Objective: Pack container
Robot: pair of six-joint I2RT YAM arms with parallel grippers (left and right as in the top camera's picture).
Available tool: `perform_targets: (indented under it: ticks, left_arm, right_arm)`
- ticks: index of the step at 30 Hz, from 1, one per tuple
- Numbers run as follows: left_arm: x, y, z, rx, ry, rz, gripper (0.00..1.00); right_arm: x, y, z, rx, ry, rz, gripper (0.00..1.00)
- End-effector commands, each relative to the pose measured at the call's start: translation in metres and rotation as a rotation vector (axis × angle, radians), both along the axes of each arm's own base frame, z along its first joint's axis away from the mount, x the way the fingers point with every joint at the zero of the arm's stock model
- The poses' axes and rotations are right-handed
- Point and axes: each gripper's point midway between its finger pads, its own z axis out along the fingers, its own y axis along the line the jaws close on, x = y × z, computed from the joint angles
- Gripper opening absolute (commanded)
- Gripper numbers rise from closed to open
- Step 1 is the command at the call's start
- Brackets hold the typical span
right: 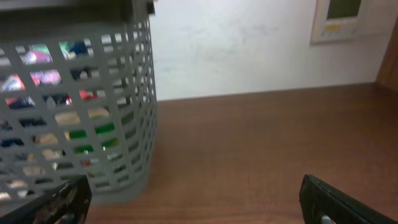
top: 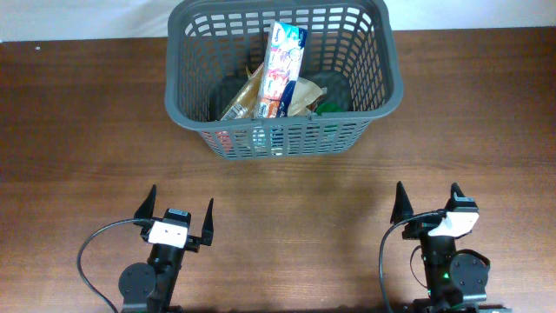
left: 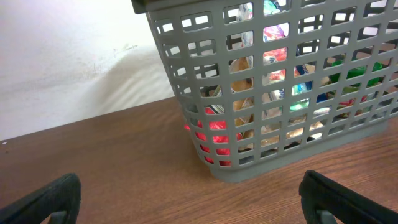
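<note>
At lower left, the left gripper (top: 179, 213) has its fingers wide open and empty. The dark grey basket (top: 287, 135), with food packets (top: 282, 65) inside, sits at top centre. At lower right, the right gripper (top: 427, 204) is open and empty too.

Bright even light, faint shadow around container (top: 282, 139), right wrist view softly blurred
</note>
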Motion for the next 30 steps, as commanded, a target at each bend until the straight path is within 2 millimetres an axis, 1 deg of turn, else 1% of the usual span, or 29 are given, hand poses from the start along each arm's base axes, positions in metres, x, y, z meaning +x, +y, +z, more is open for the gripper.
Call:
perform_targets:
  ticks: [1,3,7,30]
  left_arm:
    - [0.0,0.002,-0.002,0.016,-0.003,0.008,0.99]
    - [0.0,0.002,-0.002,0.016,-0.003,0.008,0.99]
    - [0.0,0.002,-0.002,0.016,-0.003,0.008,0.99]
    - [0.0,0.002,-0.002,0.016,-0.003,0.008,0.99]
  right_arm:
    - [0.0,0.006,-0.005,-0.009,0.0,0.03,0.99]
    - [0.001,0.005,-0.007,-0.01,0.004,0.03,0.99]
    - [0.002,0.007,-0.019,-0.01,0.028,0.038,0.99]
    - [0.002,0.008,-0.018,-0.061,0.023,0.049,0.99]
